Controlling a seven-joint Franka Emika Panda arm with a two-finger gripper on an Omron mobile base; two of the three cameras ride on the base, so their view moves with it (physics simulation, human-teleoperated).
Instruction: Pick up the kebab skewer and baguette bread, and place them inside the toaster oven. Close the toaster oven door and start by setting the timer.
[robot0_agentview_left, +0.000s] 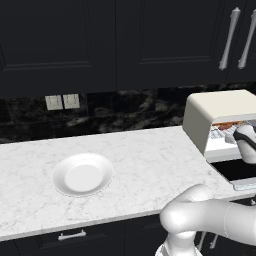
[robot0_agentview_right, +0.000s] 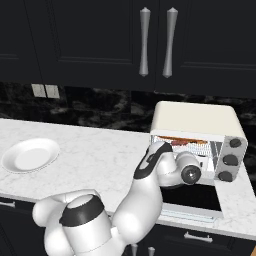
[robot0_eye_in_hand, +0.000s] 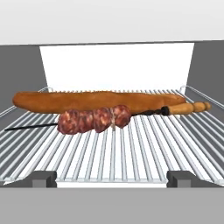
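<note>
Gripper (robot0_eye_in_hand: 112, 179) wide open, holding nothing, aimed into oven (robot0_agentview_right: 195, 120). Baguette (robot0_eye_in_hand: 96, 101) lying lengthwise on rack (robot0_eye_in_hand: 131, 153), toward the back. Skewer (robot0_eye_in_hand: 94, 120) just in front, touching or nearly touching the loaf, meat chunks left of centre, orange handle end to the right. Both food items inside; placement judged complete. Door (robot0_agentview_right: 192, 197) folded down flat, handle bar (robot0_agentview_right: 186, 214) along front edge. Plate (robot0_agentview_left: 82, 175) bare on counter (robot0_agentview_left: 145, 160). Door judged stiff, hinged, light to swing; glass smooth and likely slippery, so best lifted from under the handle bar near mid-span. Knobs (robot0_agentview_right: 230, 160) at right panel: small, round, needing a centred pinch.
</note>
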